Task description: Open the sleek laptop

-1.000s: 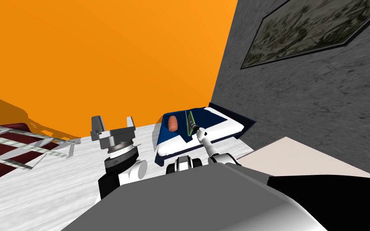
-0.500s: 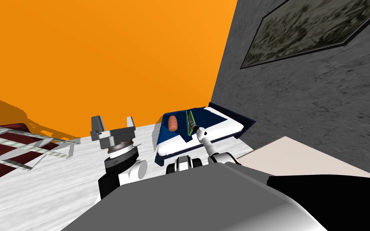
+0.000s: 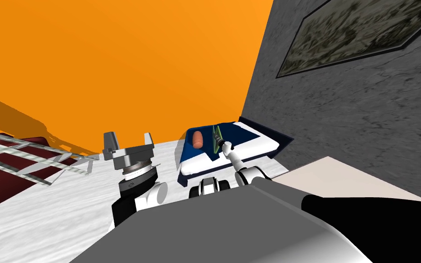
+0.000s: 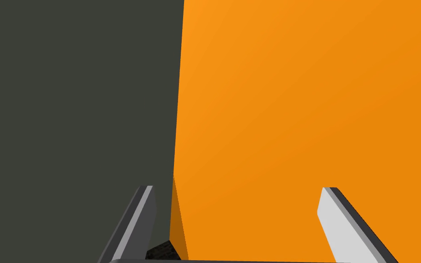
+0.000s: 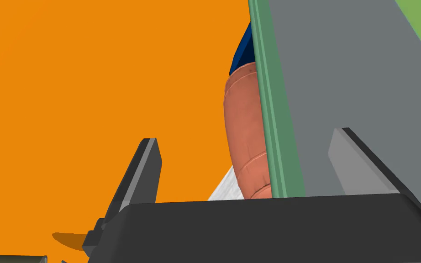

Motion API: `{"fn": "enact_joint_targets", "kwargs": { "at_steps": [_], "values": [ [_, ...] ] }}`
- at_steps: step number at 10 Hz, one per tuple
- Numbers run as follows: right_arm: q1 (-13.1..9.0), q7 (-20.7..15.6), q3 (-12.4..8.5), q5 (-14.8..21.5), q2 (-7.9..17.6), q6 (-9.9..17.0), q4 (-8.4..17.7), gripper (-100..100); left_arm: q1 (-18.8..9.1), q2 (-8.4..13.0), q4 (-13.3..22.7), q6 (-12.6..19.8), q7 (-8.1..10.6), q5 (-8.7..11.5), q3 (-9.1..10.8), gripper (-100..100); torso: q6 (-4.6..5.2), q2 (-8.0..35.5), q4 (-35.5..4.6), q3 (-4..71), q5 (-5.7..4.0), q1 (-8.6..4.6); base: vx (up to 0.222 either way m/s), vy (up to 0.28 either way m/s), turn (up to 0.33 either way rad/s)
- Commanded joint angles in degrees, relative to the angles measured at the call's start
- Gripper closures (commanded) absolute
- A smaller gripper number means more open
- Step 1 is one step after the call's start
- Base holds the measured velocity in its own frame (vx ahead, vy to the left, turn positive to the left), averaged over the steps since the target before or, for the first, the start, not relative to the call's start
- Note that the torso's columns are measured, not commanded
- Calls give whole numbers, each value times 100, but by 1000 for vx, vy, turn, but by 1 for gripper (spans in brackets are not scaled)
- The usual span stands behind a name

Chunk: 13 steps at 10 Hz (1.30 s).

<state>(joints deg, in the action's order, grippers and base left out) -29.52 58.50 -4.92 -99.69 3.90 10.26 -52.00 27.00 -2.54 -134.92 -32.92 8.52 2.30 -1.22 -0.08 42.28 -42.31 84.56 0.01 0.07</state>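
**Two spread blades straddle the laptop's lid**

Apart and pinching nothing, the right jaws flank the laptop [image 5: 333,82]: its green edge rises between the blades, nearer the one that shows in front of its grey face. Just beyond that edge sits a salmon bolster [image 5: 244,137]. From the head, the laptop stands steeply raised on the blue-and-white bed [image 3: 260,145] at twelve o'clock, with the bolster at its nine and the right arm [image 3: 234,160] reaching in from between four and five. The left jaws, also spread, hang idle at eleven o'clock over the white floor [image 3: 45,214]. The lid looks thin, stiff and smooth, so probably light but slippery. I would hold its free edge, far from the hinge, and swing gently, since soft bedding may let the base shift.
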Motion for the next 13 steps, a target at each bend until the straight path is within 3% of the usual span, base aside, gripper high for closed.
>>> {"fn": "enact_joint_targets", "kwargs": {
  "at_steps": [1,3,6,7,8,9,13],
  "values": [
    [-228,254,134,76,76,-150,152,-100,0,0,0,0,0,0,0,0,2,8,-2,-4,0,0,-49,-3,27],
    [-545,491,235,137,166,-304,404,-100,0,0,0,0,0,0,0,0,7,-2,3,1,-1,-6,-35,-4,35],
    [-704,609,286,167,211,-381,530,-100,0,0,0,0,0,0,0,0,7,0,3,1,-1,-7,-32,-3,30],
    [-862,728,336,197,256,-458,655,-100,0,0,0,0,0,0,0,0,10,0,3,0,-1,-7,-27,-8,65],
    [-770,626,297,177,232,-402,592,-100,0,0,0,0,0,0,0,0,4,0,0,0,-1,-6,-8,-3,25],
    [-779,660,305,182,239,-423,599,0,1,0,0,0,0,0,0,0,6,-2,2,1,0,-2,0,0,0],
    [-778,657,303,181,239,-422,598,0,1,0,0,0,0,0,0,0,8,0,3,0,-1,-7,0,0,0]
  ]
}}
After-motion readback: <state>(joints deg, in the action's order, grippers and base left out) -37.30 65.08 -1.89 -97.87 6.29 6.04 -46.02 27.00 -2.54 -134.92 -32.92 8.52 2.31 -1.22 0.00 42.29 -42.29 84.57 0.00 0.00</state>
